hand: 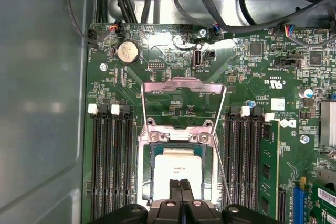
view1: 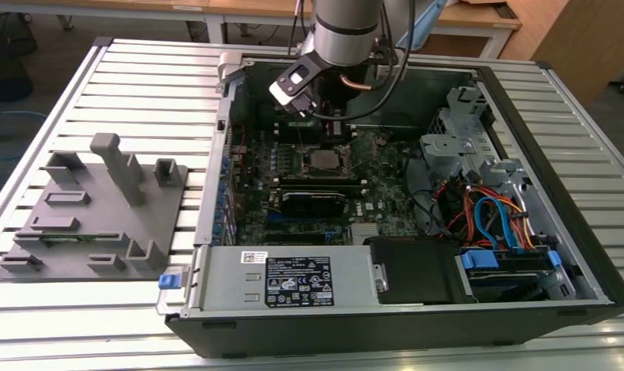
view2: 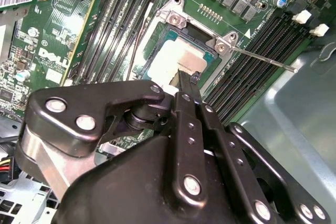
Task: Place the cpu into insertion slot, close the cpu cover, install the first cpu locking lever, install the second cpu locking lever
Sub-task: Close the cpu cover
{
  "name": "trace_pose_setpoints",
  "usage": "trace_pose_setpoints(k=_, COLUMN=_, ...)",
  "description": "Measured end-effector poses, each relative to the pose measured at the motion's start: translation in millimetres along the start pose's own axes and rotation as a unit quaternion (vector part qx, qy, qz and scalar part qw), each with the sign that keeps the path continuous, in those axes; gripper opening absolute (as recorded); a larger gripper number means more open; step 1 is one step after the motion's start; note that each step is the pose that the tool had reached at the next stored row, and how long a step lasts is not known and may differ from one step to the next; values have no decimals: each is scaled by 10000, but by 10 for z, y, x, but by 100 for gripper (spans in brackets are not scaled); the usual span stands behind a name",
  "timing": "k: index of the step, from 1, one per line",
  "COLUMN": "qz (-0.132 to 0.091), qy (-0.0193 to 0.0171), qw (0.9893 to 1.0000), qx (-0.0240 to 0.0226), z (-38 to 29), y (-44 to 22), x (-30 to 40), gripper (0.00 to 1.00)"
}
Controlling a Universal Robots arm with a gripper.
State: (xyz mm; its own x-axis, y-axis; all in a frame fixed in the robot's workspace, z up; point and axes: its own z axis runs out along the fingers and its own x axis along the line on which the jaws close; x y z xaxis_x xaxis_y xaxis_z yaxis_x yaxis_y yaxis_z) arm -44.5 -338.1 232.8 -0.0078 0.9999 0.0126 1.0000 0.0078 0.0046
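cpu (hand: 178, 163) sits in insertion slot (hand: 153, 166), cpu cover (hand: 184, 83) swung open.
Flat square chip, pale silver-grey top, faint print at centre; gripper (hand: 181, 183) pinched together, empty, right over it.

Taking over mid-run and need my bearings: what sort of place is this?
Probably a lab or workshop bench: an open PC case lies on a slatted metal table, a grey fixture plate sits beside it, and wooden desks stand behind.
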Motion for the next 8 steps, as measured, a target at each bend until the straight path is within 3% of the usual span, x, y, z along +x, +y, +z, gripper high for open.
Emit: trace_pose_setpoints(k=8, qz=0, qy=1, qw=10000, qx=-1, z=-76, y=1, x=1, gripper=10)
